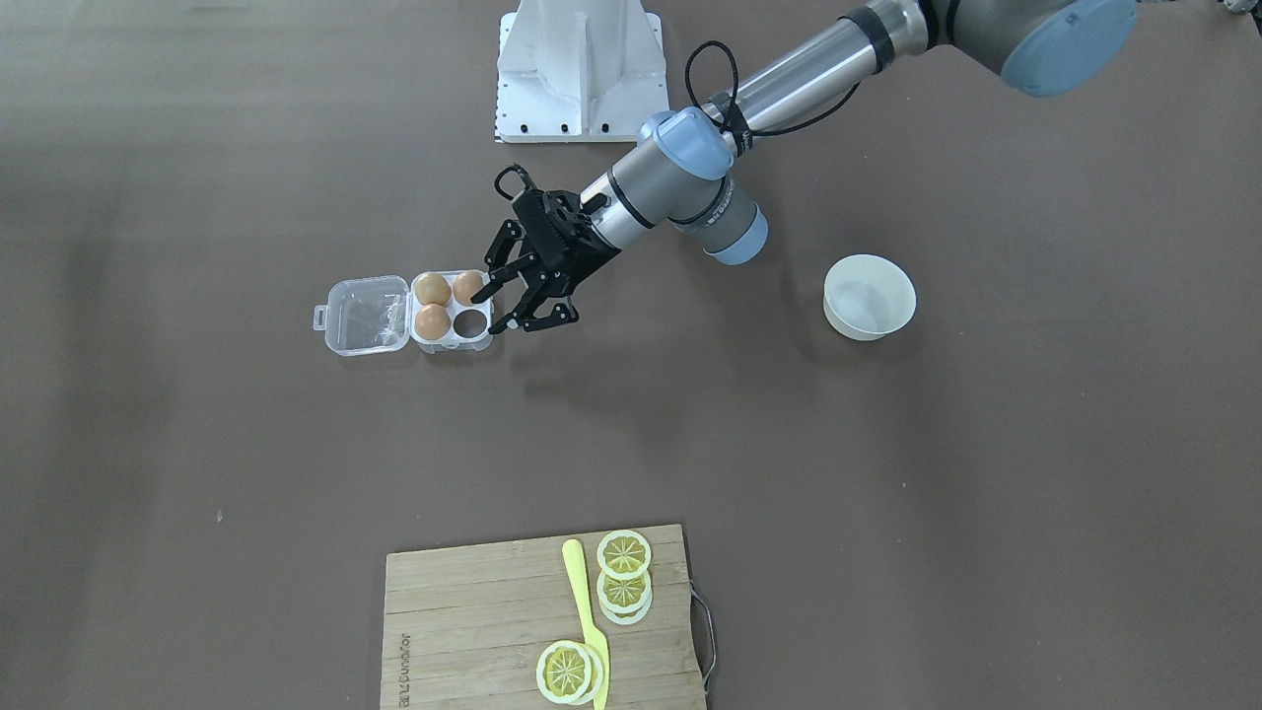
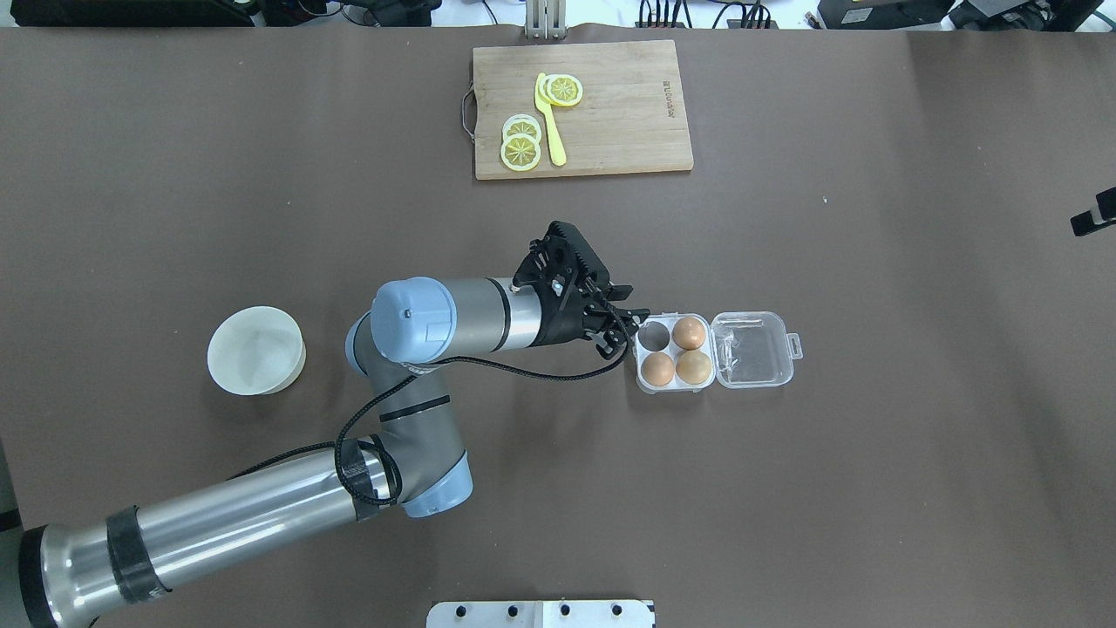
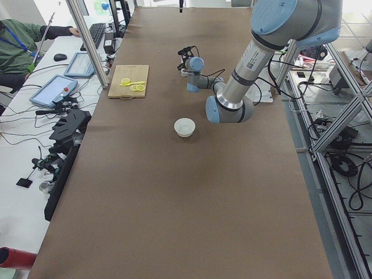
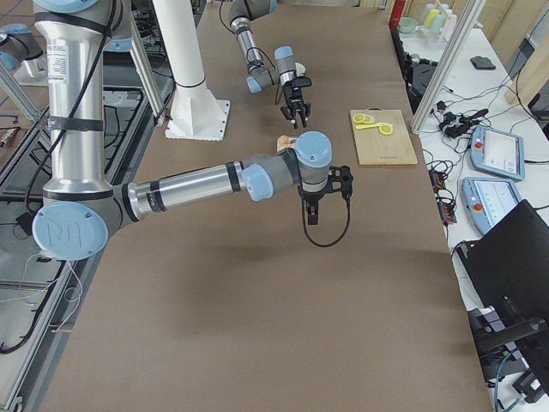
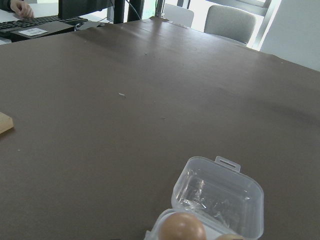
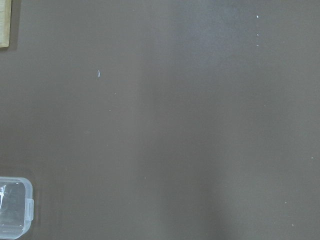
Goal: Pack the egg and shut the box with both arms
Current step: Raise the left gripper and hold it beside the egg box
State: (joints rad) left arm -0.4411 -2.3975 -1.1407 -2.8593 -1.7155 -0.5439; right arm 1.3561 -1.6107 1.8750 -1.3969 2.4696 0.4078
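Note:
The clear box [image 2: 671,384] lies open on the table, its lid [image 2: 751,349] flat to the side. Three brown eggs sit in its cells: one egg [image 2: 689,332] at the back and two [image 2: 658,369] [image 2: 694,367] in the near row. The fourth cell [image 2: 656,333] is empty. My left gripper [image 1: 490,311] is open beside that cell, nothing between its fingers. The left wrist view shows the lid [image 5: 220,195], one egg [image 5: 182,227] and the edge of a second. My right gripper [image 4: 319,196] hangs above the table in the exterior right view; I cannot tell its state. A lid corner [image 6: 15,207] appears below it.
A white bowl [image 2: 256,351] stands on the robot's left side and looks empty. At the far edge lies a wooden cutting board [image 2: 582,109] with lemon slices [image 2: 521,144] and a yellow knife [image 2: 549,122]. The robot's white base [image 1: 582,69] stands at the near edge.

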